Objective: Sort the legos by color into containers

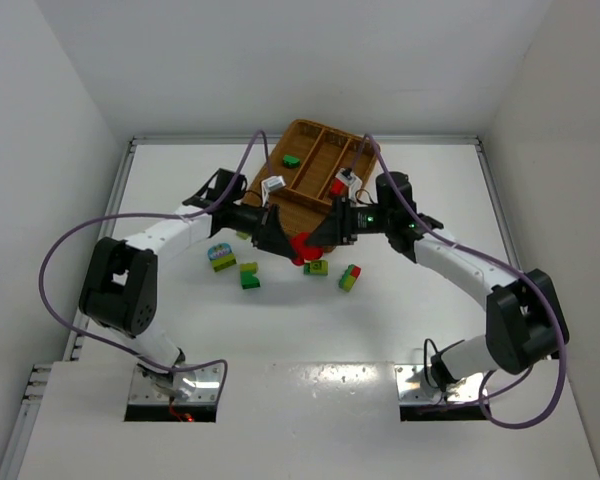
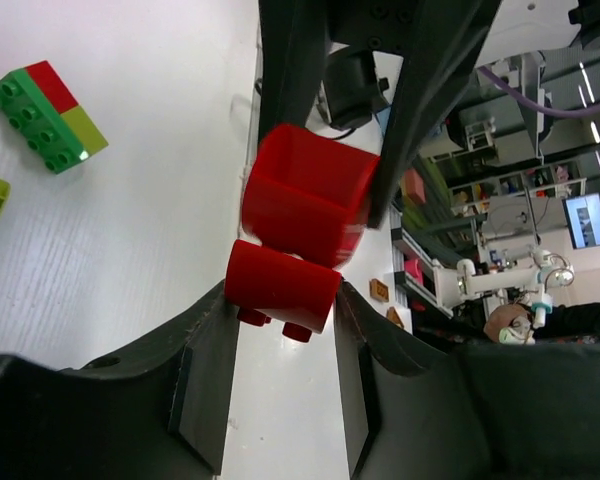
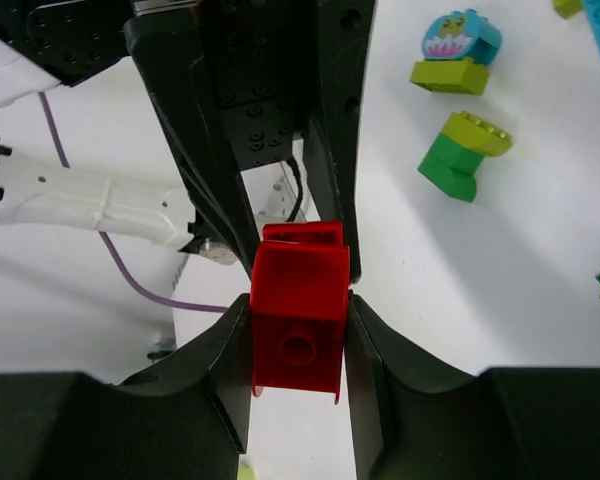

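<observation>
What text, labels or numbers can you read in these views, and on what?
None legible.
Light blue brick: a printed cartoon picture, no letters.
Background monitor: screen content too blurred to read.
Red legos: no lettering visible.

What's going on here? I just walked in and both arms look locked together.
Both arms meet mid-table, just in front of the tray. The left gripper and right gripper each clamp one of two red legos that sit pressed together between them. Whether they are being pulled apart or joined cannot be told. One green lego lies in the tray. Several other legos lie loose on the table.
</observation>
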`<state>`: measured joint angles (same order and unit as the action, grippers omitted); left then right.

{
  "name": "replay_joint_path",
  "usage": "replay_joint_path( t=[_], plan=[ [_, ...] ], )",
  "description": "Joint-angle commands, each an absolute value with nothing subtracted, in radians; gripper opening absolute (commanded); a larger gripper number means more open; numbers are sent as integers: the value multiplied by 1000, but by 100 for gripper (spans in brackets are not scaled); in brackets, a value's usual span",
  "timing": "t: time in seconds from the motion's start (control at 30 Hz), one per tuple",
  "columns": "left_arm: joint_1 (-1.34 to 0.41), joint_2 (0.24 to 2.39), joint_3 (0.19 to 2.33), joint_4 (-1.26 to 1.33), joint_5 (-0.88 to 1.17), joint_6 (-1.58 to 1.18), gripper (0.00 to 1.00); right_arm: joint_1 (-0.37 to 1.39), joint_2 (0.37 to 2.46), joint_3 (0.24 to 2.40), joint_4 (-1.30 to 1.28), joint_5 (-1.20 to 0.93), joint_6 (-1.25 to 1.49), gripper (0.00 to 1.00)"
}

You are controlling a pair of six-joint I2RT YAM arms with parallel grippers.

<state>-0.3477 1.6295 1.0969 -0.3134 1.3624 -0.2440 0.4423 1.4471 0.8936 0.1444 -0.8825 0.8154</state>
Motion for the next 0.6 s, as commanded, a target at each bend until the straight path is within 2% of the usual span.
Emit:
replay_joint_path(
  t=[0.0,0.07,0.27,0.37,0.4,0.47,0.5,0.57],
  plan=[
    [-336,1643,1149,-291,1381,-229,4,391,1407,916,86,-809,776,15],
    [-312,1655,1149,-291,1356,-253,0,364,1388,916,58,-790,764,15],
    [-272,1677,1160,-291,1252,-329,0,291,1345,925,-87,-756,684,15],
    [-226,1677,1178,-291,1113,-415,0,270,1345,963,-202,-596,675,15],
    [-215,1677,1189,-305,1012,-431,0,270,1345,975,-237,-480,675,16],
    [-204,1667,1244,-439,864,-417,0,270,1357,994,-299,-379,675,16],
    [-204,1667,1312,-481,715,-408,0,270,1358,1009,-310,-288,686,16],
    [-213,1677,1373,-541,571,-408,0,261,1380,1057,-345,-226,696,16]
  ],
)
